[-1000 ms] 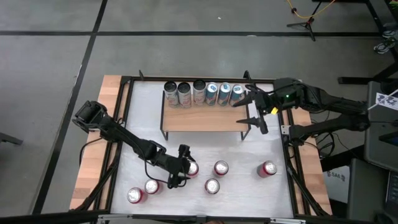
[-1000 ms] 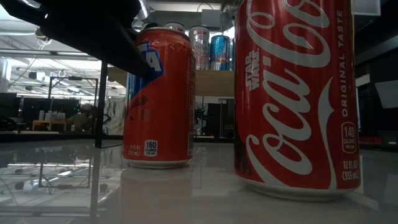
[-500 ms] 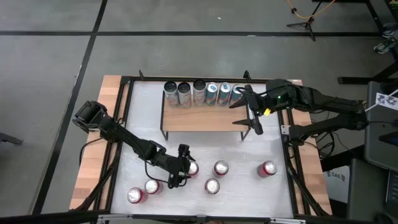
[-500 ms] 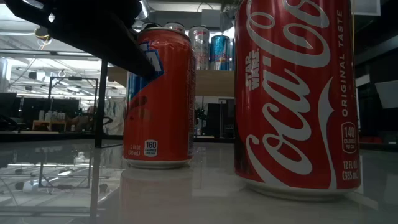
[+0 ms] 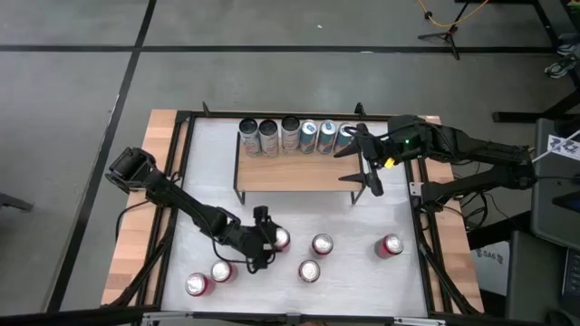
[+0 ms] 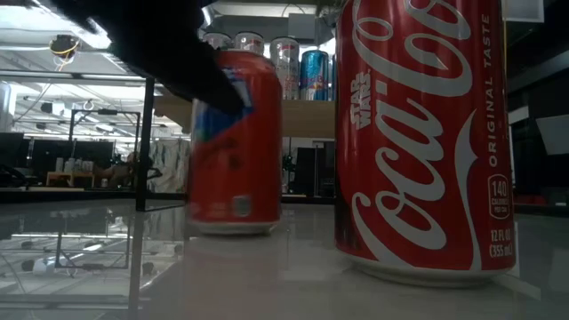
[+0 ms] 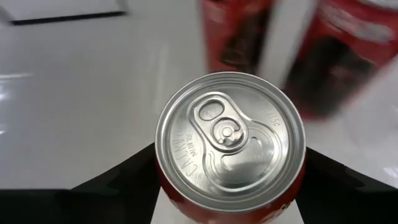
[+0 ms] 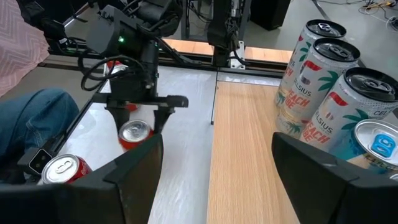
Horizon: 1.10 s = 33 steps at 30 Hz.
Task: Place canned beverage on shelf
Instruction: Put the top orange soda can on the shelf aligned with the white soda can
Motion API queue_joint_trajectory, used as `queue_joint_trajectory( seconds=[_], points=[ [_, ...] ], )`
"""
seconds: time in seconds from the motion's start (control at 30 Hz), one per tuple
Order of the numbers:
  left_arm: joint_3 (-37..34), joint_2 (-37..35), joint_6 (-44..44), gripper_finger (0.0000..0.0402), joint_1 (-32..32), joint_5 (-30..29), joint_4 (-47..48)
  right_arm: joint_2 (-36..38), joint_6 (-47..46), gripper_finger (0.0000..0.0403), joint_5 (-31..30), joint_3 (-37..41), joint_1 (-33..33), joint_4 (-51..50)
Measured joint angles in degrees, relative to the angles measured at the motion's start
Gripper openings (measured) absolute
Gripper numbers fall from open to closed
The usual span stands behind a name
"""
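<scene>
A red canned beverage stands on the white table near its middle, a little to the front, and its silver top fills the left wrist view. My left gripper reaches it from the left, its fingers closed in on the can's two sides. The shelf stands at the far middle on thin black legs, with several cans lined up along its far edge. My right gripper hangs open above the shelf's right end with nothing between its fingers. My left gripper has the red can's upper wall, just under the rim, between its two fingers. One finger lies on the can's near side and one on its far side. They come slanting down from the table's left. The can stands upright on the table.
More red cans stand on the table: two right of the held one, one at the right, two at the front left. A large Coca-Cola can fills the low view's right. A person's knee shows beyond the table.
My left gripper has rolled about its own axis and drawn its fingers in onto the red can. The can has shifted a little toward the table's right and shows blurred in the low view, its base still on the table.
</scene>
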<state>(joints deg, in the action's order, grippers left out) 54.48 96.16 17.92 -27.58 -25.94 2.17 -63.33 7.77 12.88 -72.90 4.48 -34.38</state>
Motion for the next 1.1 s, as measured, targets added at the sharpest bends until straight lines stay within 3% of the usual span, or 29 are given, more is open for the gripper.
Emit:
queue_joint_trajectory(
  seconds=[0.23, 0.5, 0.87, 1.1],
  points=[
    [0.00, 0.00, 11.16, 0.0277, -0.34, -9.75, -0.28, 0.00, 0.00, 0.0292, 0.00, 0.00, 0.01, -0.01],
    [3.36, 0.00, 13.50, 0.0276, -0.36, -9.34, 1.23, 0.02, 0.00, 0.0292, 0.00, 0.00, 0.01, -0.02],
    [24.50, 0.00, 18.03, 0.0276, 0.09, -9.09, 30.07, 0.02, -4.65, 0.0292, 0.00, -0.02, 0.01, -0.02],
    [34.90, 0.00, 18.04, 0.0282, 1.77, -11.44, 40.11, -0.19, -4.96, 0.0292, 0.11, -0.04, 0.00, 0.02]
  ],
)
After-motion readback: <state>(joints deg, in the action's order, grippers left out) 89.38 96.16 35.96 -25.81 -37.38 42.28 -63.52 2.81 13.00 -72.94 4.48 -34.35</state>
